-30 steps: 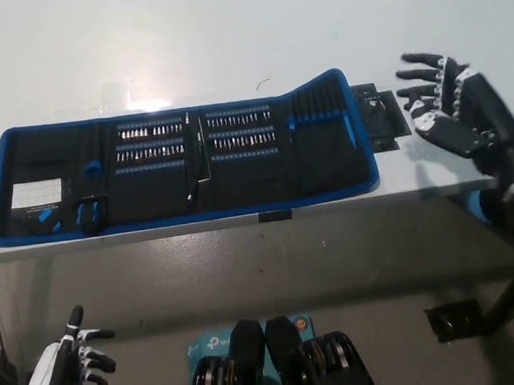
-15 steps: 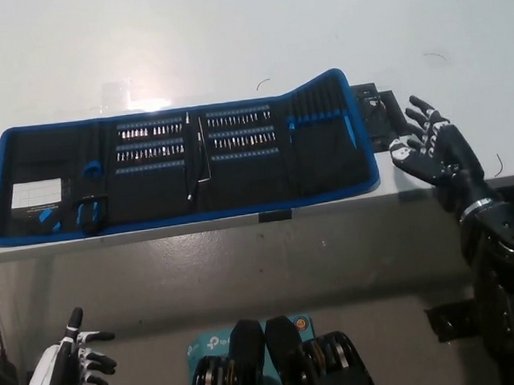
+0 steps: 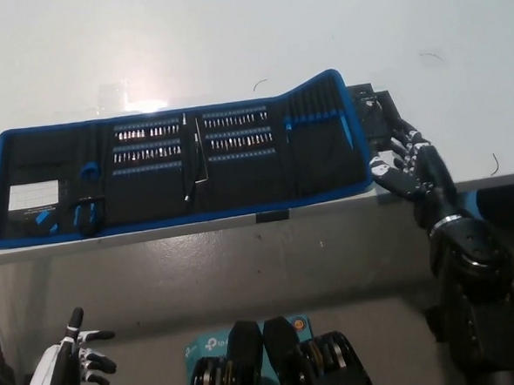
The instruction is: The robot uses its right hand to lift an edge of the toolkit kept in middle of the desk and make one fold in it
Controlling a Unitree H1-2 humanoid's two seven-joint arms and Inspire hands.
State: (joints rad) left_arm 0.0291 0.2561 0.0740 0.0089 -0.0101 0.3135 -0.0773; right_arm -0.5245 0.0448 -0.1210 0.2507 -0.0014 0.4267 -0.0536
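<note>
Logging items as I see them from the head camera.

Toolkit: black roll with blue trim, lying unrolled lengthwise across the white bench, its near long edge close to the bench's front edge. Bit rows and small tools sit in the pockets, face up. Its right end stands slightly raised and bowed, which I judge gives an edge to get under.

Black plate: flat on the bench just beyond the toolkit's right end, partly tucked under it.

Right robot hand: black, fingers spread wide, holding nothing, at the toolkit's lower right corner; I cannot tell whether it touches the trim. I read this placing as the approach to lifting that end, since a fold leftward over the middle starts there.

Left robot hand: white, resting low at lower left, below the bench, fingers apart, empty, clear of the work.

Fold: not yet made.
</note>
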